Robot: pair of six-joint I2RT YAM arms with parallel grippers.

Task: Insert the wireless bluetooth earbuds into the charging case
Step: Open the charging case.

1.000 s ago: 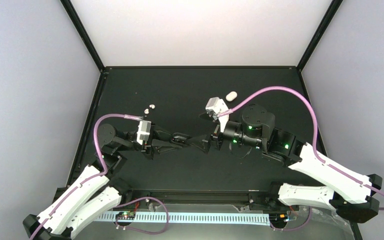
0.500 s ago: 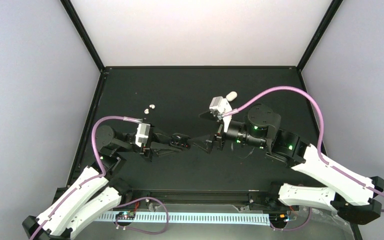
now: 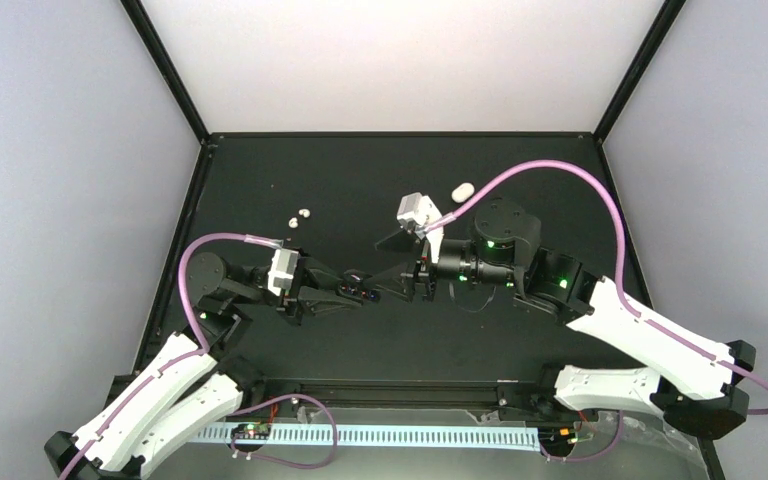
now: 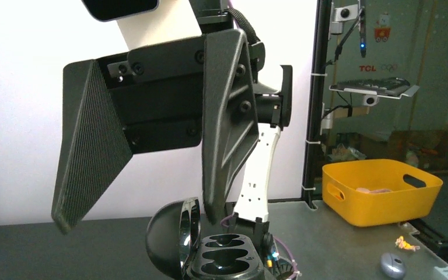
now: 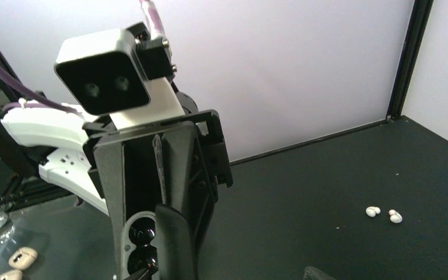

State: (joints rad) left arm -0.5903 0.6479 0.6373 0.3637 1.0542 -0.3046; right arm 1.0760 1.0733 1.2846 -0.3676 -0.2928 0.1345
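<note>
Black tabletop [image 3: 360, 180], white walls [image 3: 400, 60], left gripper [image 3: 356, 289] clenching charging case [image 4: 226, 266], right gripper [image 3: 378, 267] spread.

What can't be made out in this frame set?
Left wrist view: the left gripper's hold on the charging case is cut off by the bottom edge.
Right wrist view: the right gripper's own finger covers part of the case; contact unclear.
Top view: white oval beyond the arms, too small to identify.
Both earbuds: too small to tell left from right.
</note>
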